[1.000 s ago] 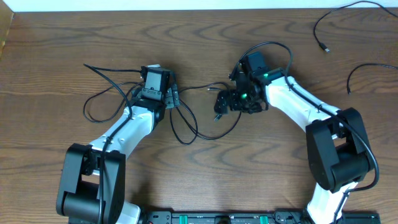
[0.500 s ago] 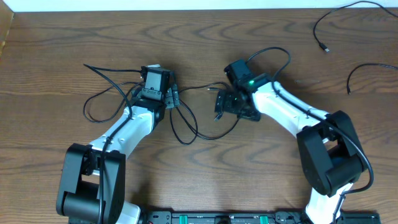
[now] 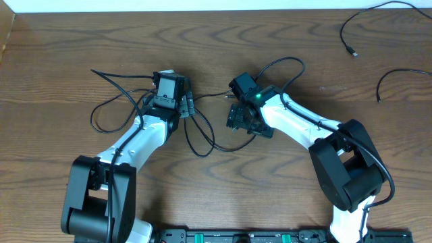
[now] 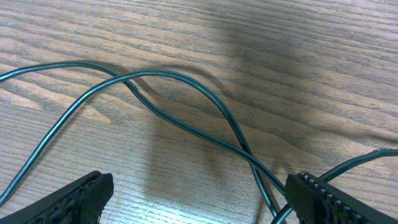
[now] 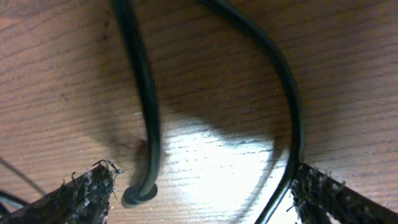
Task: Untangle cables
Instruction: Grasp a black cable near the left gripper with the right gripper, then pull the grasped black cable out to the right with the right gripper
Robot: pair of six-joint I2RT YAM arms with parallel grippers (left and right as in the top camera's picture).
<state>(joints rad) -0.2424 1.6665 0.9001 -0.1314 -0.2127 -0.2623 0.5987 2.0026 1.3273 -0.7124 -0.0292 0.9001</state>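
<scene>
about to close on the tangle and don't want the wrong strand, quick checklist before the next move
1. left gripper open: ok
2. right gripper open: ok
3. cable crossing in view ahead of the left gripper: ok
4. only one strand inside the right gripper's opening: not ok, two strands run through it
5. cable end free of the right gripper: cannot tell, it lies close beside one side
6. loose cable at the far right lies apart from the tangle: ok

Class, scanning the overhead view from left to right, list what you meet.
Looped cables → left end effector → right end effector → loose cable with plug.
</scene>
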